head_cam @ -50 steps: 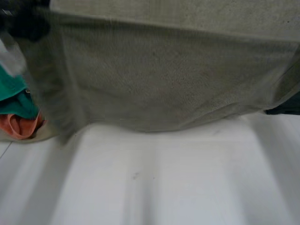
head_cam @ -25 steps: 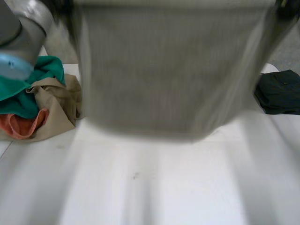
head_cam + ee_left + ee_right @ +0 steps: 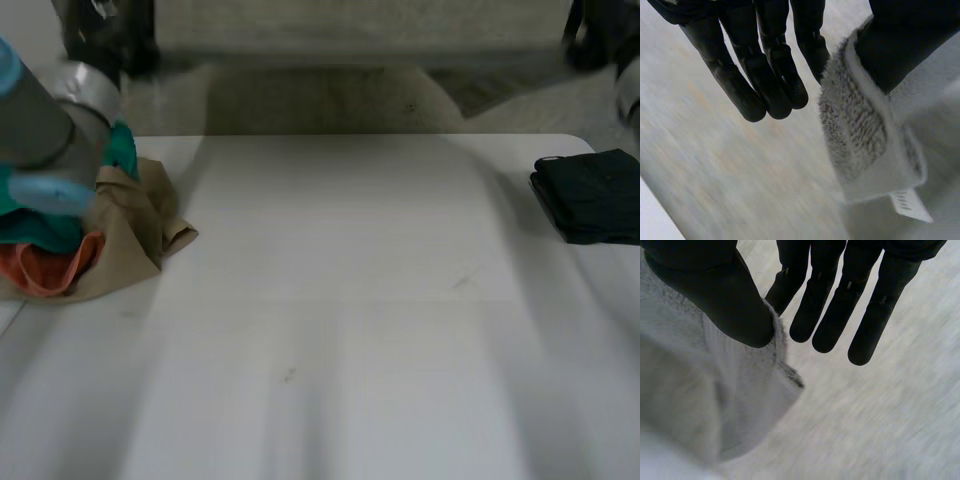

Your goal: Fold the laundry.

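A grey towel (image 3: 350, 25) is stretched in the air beyond the table's far edge, held between my two hands. My left hand (image 3: 105, 30) has one upper corner and my right hand (image 3: 595, 30) the other. In the left wrist view the left hand (image 3: 765, 75) keeps its fingers straight while its thumb pins a hemmed towel corner (image 3: 860, 135) with a white tag. In the right wrist view the right hand (image 3: 840, 305) likewise has straight fingers, and its thumb (image 3: 725, 300) presses down on the other towel corner (image 3: 715, 390).
A heap of teal, tan and orange clothes (image 3: 90, 240) lies at the left edge of the white table (image 3: 330, 300), partly behind my left arm (image 3: 40, 110). A folded black garment (image 3: 590, 195) sits at the right edge.
The towel hung low over the table's far half a second ago. Both hands have swung it away, uncovering more of the clothes heap and the black garment.
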You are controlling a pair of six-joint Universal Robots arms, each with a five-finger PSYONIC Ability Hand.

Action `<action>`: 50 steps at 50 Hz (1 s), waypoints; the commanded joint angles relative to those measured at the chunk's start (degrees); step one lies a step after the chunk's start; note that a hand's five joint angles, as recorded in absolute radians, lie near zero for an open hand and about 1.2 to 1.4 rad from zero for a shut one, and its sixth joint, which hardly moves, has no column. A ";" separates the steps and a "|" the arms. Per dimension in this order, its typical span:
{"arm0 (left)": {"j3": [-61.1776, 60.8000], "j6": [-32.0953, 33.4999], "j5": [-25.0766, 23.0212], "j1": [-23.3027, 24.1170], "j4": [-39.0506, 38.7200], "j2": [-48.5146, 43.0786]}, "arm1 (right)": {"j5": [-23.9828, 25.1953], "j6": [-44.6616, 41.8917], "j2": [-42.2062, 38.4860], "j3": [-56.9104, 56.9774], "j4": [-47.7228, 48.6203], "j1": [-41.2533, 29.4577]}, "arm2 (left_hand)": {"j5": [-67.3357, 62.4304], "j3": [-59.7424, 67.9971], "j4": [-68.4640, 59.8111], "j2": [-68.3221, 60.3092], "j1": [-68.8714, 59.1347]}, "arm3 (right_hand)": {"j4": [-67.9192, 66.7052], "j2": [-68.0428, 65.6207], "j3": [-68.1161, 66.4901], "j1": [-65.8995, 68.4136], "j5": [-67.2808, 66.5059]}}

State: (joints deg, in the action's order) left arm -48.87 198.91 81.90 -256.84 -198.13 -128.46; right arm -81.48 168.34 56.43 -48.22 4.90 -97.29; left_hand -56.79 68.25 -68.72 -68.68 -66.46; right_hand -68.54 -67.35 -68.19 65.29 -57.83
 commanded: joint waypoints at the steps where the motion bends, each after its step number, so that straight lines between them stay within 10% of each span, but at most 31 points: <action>1: -8.17 2.88 -0.60 0.29 7.31 -3.11 | 2.46 -5.74 -2.72 -12.15 -2.44 1.31 | -13.21 11.75 -11.28 -11.32 -13.54 | -11.46 -12.65 -11.81 14.71 -12.17; 11: -20.38 11.40 -0.69 1.51 24.44 3.30 | 3.43 -19.62 -2.47 -18.84 -21.76 4.65 | -13.21 11.75 -11.28 -11.32 -13.54 | -11.46 -12.65 -11.81 14.71 -12.17; 21: -38.66 25.11 3.09 5.56 42.99 19.03 | 3.69 -51.51 10.89 -30.26 -51.92 12.56 | -13.21 11.75 -11.28 -11.32 -13.54 | -11.46 -12.65 -11.81 14.71 -12.17; 31: -32.54 26.00 4.15 8.46 43.09 18.52 | 5.45 -45.31 10.91 -28.87 -35.77 10.28 | -13.21 11.75 -11.28 -11.32 -13.54 | -11.46 -12.65 -11.81 14.71 -12.17; 50: 5.52 21.43 9.95 10.66 32.90 -11.27 | 1.33 -27.01 -6.50 -15.51 -1.75 4.74 | -13.21 11.75 -11.28 -11.32 -13.54 | -11.46 -12.65 -11.81 14.71 -12.17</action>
State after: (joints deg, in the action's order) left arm -52.42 220.11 90.53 -247.07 -164.52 -132.74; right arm -77.32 140.48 54.87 -67.40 -4.76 -91.15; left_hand -56.79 68.25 -68.72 -68.68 -66.46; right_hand -68.55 -67.35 -68.19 65.29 -58.23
